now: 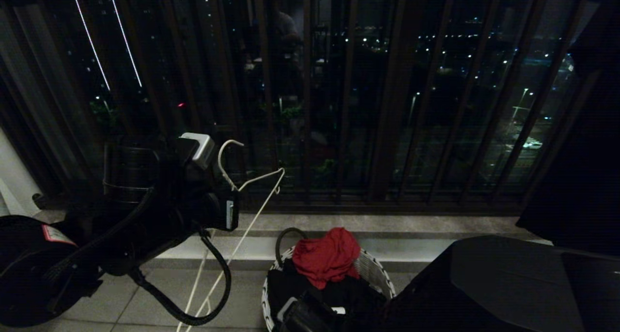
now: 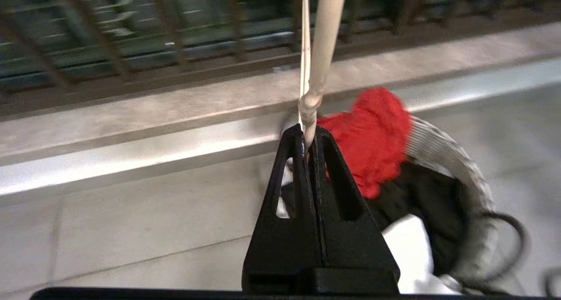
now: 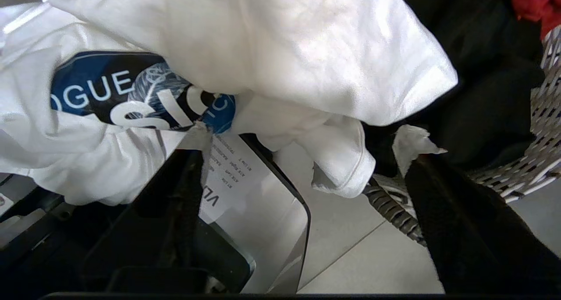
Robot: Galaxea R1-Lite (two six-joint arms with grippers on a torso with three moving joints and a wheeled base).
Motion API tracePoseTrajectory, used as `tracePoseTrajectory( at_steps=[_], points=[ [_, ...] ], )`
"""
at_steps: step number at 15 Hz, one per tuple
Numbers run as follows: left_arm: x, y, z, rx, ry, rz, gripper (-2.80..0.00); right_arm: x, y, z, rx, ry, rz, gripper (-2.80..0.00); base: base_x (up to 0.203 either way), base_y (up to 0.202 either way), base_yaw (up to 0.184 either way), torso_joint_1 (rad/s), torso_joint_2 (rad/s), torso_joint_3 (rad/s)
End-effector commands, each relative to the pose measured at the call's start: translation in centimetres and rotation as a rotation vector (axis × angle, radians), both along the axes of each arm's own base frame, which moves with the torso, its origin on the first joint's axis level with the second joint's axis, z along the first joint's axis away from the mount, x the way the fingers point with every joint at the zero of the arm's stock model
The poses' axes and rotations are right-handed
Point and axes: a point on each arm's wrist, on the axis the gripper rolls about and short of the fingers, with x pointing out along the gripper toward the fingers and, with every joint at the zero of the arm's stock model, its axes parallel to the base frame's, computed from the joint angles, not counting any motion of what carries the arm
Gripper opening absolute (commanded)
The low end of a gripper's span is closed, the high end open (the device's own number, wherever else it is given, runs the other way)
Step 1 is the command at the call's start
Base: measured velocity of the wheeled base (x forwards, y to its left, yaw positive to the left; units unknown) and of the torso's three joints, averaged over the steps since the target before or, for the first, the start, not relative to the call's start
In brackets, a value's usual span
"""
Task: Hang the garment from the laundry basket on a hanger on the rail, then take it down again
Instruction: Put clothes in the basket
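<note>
Dark brown window railing [image 1: 397, 104], night city lights beyond, pale tiled floor [image 1: 111, 298], grey ledge [image 1: 387, 223]

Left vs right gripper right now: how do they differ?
Left gripper is shut, its fingers pinching the white wire hanger; right gripper stands open, holding nothing.
Left gripper is raised beside the laundry basket, in front of the window railing; right gripper is low at the basket's rim, close over the white T-shirt.
Shared: both have black fingers.

One hanger [image 1: 252, 186], one basket [image 1: 375, 271]
</note>
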Motion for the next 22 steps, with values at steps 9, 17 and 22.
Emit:
tracePoseTrajectory(
  at_steps=[9, 17, 22],
  points=[
    [-0.6, 0.7, 0.3, 0.052, 0.042, -0.043, -2.80, 0.0, 0.0, 1.0, 0.017, -0.021, -0.007, 0.00, 0.000, 0.000, 0.000, 0.001, 0.00, -0.074],
    [-0.4, 0.7, 0.5, 0.052, 0.038, -0.035, -2.80, -0.2, -0.2, 1.4, 0.014, -0.025, -0.005, 0.00, 0.000, 0.000, 0.000, 0.002, 0.00, -0.200],
    [-0.3, 0.7, 0.5, 0.054, 0.041, -0.034, -2.80, -1.0, 0.0, 1.1, 0.002, -0.020, 0.016, 0.00, 0.000, 0.000, 0.000, 0.001, 0.00, -0.200]
  ],
)
